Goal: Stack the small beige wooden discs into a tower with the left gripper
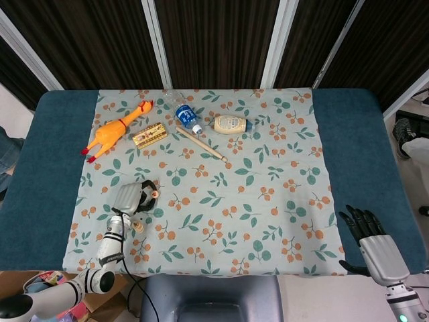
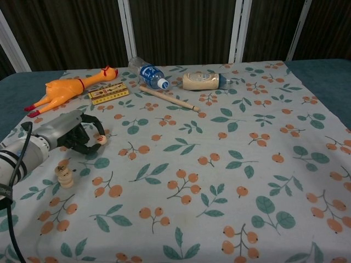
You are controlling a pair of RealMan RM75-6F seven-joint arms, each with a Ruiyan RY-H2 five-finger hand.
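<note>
A short tower of small beige wooden discs point(image 2: 66, 175) stands near the cloth's left edge, with its top disc tilted; the head view shows the tower point(image 1: 139, 227) just below my left hand. My left hand point(image 2: 77, 135) hovers behind the tower and pinches one beige disc point(image 2: 101, 140) at its fingertips. From above, the left hand point(image 1: 136, 196) and the held disc point(image 1: 153, 194) sit over the left part of the cloth. My right hand point(image 1: 367, 234) rests off the cloth at the lower right, fingers spread, holding nothing.
At the back of the floral cloth point(image 1: 281, 168) lie an orange rubber chicken point(image 1: 115, 131), a gold box point(image 1: 149, 135), a blue-labelled bottle point(image 1: 187, 116), a wooden stick point(image 1: 200, 143) and a beige squeeze bottle point(image 1: 230, 123). A cable point(image 2: 13, 181) runs along my left forearm.
</note>
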